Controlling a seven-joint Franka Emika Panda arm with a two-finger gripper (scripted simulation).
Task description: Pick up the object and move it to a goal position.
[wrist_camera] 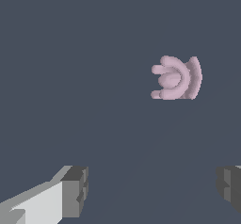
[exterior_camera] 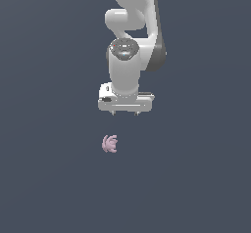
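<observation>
Meanwhile, Open Gripper Hangs Near Tiny Pink Object

Overhead in the exterior view, the white arm (exterior_camera: 130, 41) fills the upper middle of the picture, its rounded links stacked down to a flat wrist block. A plain dark grey-blue floor (exterior_camera: 49, 178) spreads under it in every direction.

At the arm's lower end sits the gripper (exterior_camera: 126, 113), pointing down, with only the two short finger stubs showing beneath the block. They stand well apart, and nothing is held between them. The wrist view agrees: one grey pad (wrist_camera: 75, 190) on its white finger sits at one side of the picture and the other pad (wrist_camera: 229, 186) at the opposite edge, with bare floor (wrist_camera: 70, 53) in the wide gap.

Smallest of all is the object (exterior_camera: 110, 143), a pale pink lump with several short curled lobes. It lies on the floor near the gripper, apart from it, slightly toward the exterior view's left of the gripper's middle and lower in that picture. In the wrist view the object (wrist_camera: 177, 77) lies clear of both fingers, outside the gap between them, its lobes curling around a small rounded middle beside a fan-shaped ridge. Nothing touches it.
</observation>
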